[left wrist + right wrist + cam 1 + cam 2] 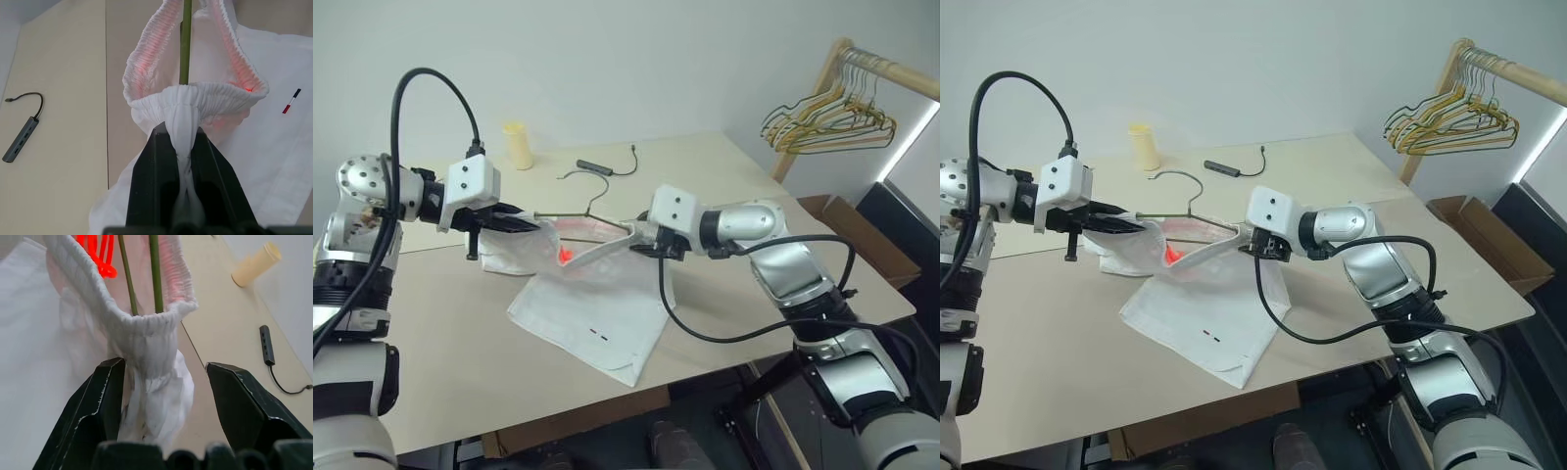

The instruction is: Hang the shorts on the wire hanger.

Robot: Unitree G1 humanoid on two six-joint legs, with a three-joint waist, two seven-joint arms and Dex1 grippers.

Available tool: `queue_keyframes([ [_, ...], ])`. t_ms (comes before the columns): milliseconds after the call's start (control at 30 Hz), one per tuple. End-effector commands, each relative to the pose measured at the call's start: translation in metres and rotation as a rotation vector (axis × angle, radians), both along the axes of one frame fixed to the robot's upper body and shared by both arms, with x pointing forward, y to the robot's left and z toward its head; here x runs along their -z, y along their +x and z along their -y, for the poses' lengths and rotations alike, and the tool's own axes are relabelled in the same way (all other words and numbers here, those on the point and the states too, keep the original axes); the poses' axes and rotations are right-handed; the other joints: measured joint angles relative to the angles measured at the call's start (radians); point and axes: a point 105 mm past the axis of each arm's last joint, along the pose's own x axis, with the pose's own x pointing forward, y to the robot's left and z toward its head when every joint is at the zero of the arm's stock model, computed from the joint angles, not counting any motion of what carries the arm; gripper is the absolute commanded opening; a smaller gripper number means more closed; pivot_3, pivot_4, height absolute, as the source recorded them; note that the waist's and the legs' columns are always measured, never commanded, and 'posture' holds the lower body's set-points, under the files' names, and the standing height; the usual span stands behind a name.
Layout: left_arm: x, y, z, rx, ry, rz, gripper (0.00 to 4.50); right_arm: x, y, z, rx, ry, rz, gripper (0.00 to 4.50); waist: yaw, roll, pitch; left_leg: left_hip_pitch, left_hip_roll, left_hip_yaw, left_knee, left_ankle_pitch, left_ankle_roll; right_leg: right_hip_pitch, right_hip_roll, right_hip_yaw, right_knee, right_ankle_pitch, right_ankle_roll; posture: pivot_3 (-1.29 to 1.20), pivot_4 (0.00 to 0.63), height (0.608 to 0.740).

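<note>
Shorts [592,294] stretched between my two hands over the bench [783,211], the wire hanger [576,203] threaded through their waistband.

My left hand [530,223], at centre left of the head view, is clamped tight on a bunched end of the elastic waistband. My right hand [628,233], just right of centre, has its fingers [105,396] part open, with the other end of the waistband sitting between them against one finger, not pinched. The hanger's wire runs inside the waistband from one hand to the other, and its hook sticks up toward the far side of the bench. The legs of the shorts lie flat on the bench below my hands, short of the near edge. A grey adapter [594,166] and a yellow cylinder [517,145] sit farther back. Bare bench lies open to lower left. A rack with a bunch of hangers [827,117] stands at upper right, well apart.
</note>
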Motion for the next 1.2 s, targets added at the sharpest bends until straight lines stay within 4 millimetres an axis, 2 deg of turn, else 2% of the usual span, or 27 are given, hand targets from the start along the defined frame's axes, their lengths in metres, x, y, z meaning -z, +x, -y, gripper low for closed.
queue_keyframes([
  [33,-0.020,-0.003,0.006,0.042,-0.041,0.060,0.00,-0.015,-0.006,-0.003,-0.053,0.062,-0.012,3.12,-0.002,0.000,0.000,0.000,0.000,0.000,0.000,0.000,0.000,0.000,0.000,0.000,0.000,0.000,0.000,-0.16,0.000,0.740],
  [67,-0.020,-0.004,0.006,0.050,-0.042,0.058,0.00,-0.015,-0.007,-0.003,-0.064,0.065,-0.023,3.12,-0.003,0.000,0.000,0.000,0.000,0.000,0.000,0.000,0.000,0.000,0.000,0.000,0.000,0.000,0.000,-0.16,0.000,0.740],
  [167,-0.019,-0.006,0.008,0.074,-0.042,0.049,0.00,-0.011,-0.009,-0.005,-0.081,0.062,-0.071,2.54,-0.005,0.000,0.000,0.000,0.000,0.000,0.000,0.000,0.000,0.000,0.000,0.000,0.000,0.000,0.000,-0.16,0.000,0.740],
  [400,-0.019,-0.008,0.007,0.080,-0.060,0.042,0.00,-0.004,-0.005,-0.001,-0.053,0.042,-0.109,0.19,-0.005,0.000,0.000,0.000,0.000,-0.001,0.000,0.000,0.000,0.000,0.000,0.000,0.000,0.000,0.000,-0.15,0.000,0.740],
  [433,-0.019,-0.009,0.007,0.082,-0.067,0.040,0.00,-0.004,-0.006,-0.001,-0.054,0.040,-0.109,0.02,-0.005,0.000,0.000,0.000,0.000,-0.001,0.000,0.000,0.000,0.000,0.000,0.000,0.000,0.000,0.000,-0.15,0.000,0.740],
  [600,-0.017,-0.007,0.006,0.067,-0.069,0.022,0.00,-0.002,-0.006,0.001,-0.052,0.026,-0.104,0.02,-0.005,0.000,0.000,0.000,0.000,-0.001,0.000,0.000,0.000,0.000,0.000,0.000,0.000,0.000,0.000,-0.16,0.000,0.740],
  [867,-0.019,0.002,0.001,0.016,-0.129,0.070,2.56,-0.004,-0.006,0.008,-0.011,0.049,-0.126,0.02,-0.005,0.000,0.000,0.000,0.000,-0.001,0.000,0.000,0.000,0.000,0.000,0.000,0.000,0.000,0.000,-0.16,0.000,0.740],
  [1067,-0.025,0.001,0.003,0.007,-0.232,0.100,4.50,-0.006,-0.007,0.025,0.067,0.084,-0.155,0.02,-0.005,0.000,0.000,0.000,0.000,-0.001,0.000,0.000,0.000,0.000,0.000,0.000,0.000,0.000,0.000,-0.19,0.000,0.740],
  [1200,-0.040,0.003,0.009,-0.020,-0.369,0.166,4.50,-0.006,-0.004,0.039,0.174,0.115,-0.199,0.02,-0.006,0.000,0.000,0.000,0.000,-0.001,0.000,0.000,0.000,0.000,-0.001,0.000,0.000,0.000,0.000,-0.21,0.000,0.740],
])
